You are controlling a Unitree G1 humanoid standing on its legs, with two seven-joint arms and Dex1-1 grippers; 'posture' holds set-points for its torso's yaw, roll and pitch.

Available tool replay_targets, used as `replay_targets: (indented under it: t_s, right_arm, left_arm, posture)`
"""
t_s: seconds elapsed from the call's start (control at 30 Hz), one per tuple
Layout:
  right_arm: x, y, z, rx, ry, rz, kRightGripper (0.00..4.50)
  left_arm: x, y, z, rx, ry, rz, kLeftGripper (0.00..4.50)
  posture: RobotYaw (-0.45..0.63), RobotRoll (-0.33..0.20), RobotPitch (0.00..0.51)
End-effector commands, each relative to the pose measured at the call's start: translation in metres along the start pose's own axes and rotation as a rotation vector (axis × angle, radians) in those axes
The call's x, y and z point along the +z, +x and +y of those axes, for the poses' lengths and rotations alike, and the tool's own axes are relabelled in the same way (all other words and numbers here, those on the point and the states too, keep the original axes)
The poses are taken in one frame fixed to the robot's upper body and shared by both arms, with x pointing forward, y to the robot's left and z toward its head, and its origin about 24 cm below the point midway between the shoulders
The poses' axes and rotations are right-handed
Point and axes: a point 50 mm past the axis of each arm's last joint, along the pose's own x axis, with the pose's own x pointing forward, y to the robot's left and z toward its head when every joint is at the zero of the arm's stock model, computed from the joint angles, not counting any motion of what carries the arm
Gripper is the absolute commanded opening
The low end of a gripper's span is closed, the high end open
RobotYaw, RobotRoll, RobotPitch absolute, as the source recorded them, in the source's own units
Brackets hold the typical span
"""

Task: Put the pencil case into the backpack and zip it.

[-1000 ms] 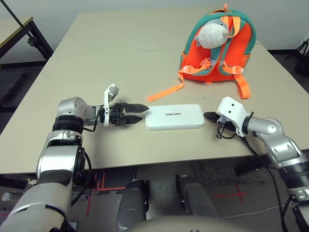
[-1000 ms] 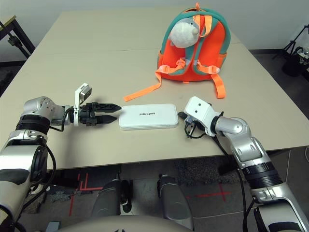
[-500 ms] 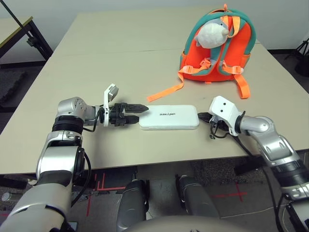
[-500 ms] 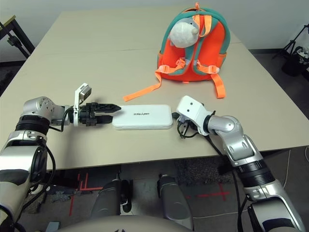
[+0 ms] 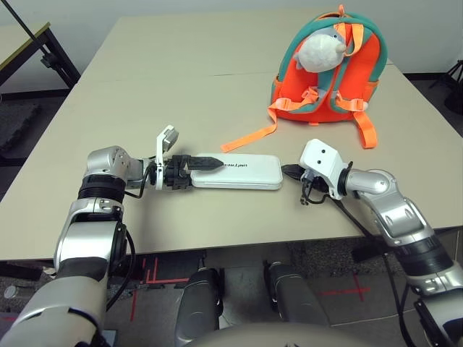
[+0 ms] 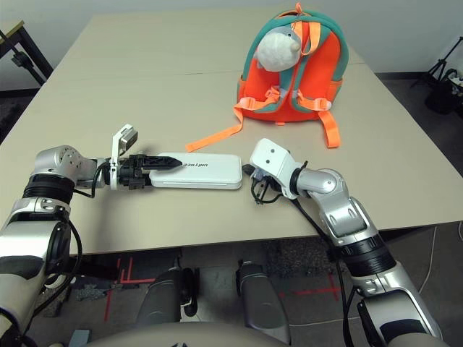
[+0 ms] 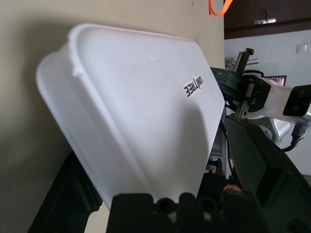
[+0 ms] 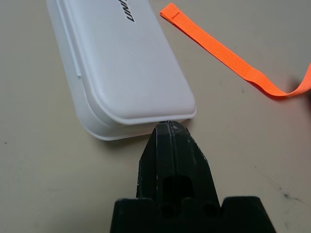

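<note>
One pencil case [image 5: 235,172], one backpack [image 5: 327,69], two pincers.

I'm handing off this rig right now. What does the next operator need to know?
Left hand: open, fingers around the near end of the pencil case, not clamped.
Right hand: shut, its tip pressed against the case's other end.
The case lies flat on the table, in front of the backpack, which stands upright at the far side.
Done: nothing packed yet.
Left: grasp the case, open the backpack, insert, zip.

Bright, even overhead light; soft shadows under the pencil case [image 5: 235,171]; left wrist close-up fairly sharp, background there dim.
</note>
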Motion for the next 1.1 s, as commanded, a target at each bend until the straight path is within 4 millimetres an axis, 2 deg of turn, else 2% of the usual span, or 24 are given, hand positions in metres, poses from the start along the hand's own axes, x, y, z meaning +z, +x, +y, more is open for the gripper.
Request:
replay_targets:
  t_s: [0.03, 0.53, 0.63, 0.77, 0.87, 0.97, 1.1]
  right_arm:
    - [0.006, 0.000, -0.001, -0.002, -0.027, -0.021, 0.01]
    - [0.001, -0.002, -0.001, -0.004, -0.039, -0.004, 0.01]
    - [0.001, -0.002, -0.003, -0.011, -0.041, -0.007, 0.00]
    - [0.002, -0.001, -0.004, -0.019, -0.044, -0.011, 0.00]
    - [0.002, -0.001, -0.004, -0.022, -0.043, -0.015, 0.00]
    - [0.002, 0.000, -0.004, -0.020, -0.042, -0.017, 0.00]
    - [0.001, 0.002, -0.003, -0.015, -0.037, -0.019, 0.00]
  left_arm:
    - [-0.011, 0.000, 0.018, 0.098, -0.033, 0.027, 4.50]
    - [-0.003, -0.012, 0.033, 0.128, -0.138, -0.117, 4.50]
    - [-0.006, -0.011, 0.034, 0.135, -0.147, -0.101, 3.86]
    - [-0.009, -0.008, 0.031, 0.111, -0.139, -0.064, 2.24]
    - [-0.011, -0.006, 0.030, 0.111, -0.121, -0.035, 1.47]
    - [-0.008, -0.007, 0.029, 0.101, -0.108, -0.060, 1.38]
    - [0.006, -0.011, 0.020, 0.072, -0.072, -0.165, 1.38]
  posture:
    - [-0.20, 0.000, 0.134]
    - [-0.21, 0.000, 0.132]
    - [-0.21, 0.000, 0.132]
    - [-0.20, 0.000, 0.135]
    - [-0.19, 0.000, 0.137]
    - [-0.19, 0.000, 0.143]
    - [-0.18, 0.000, 0.145]
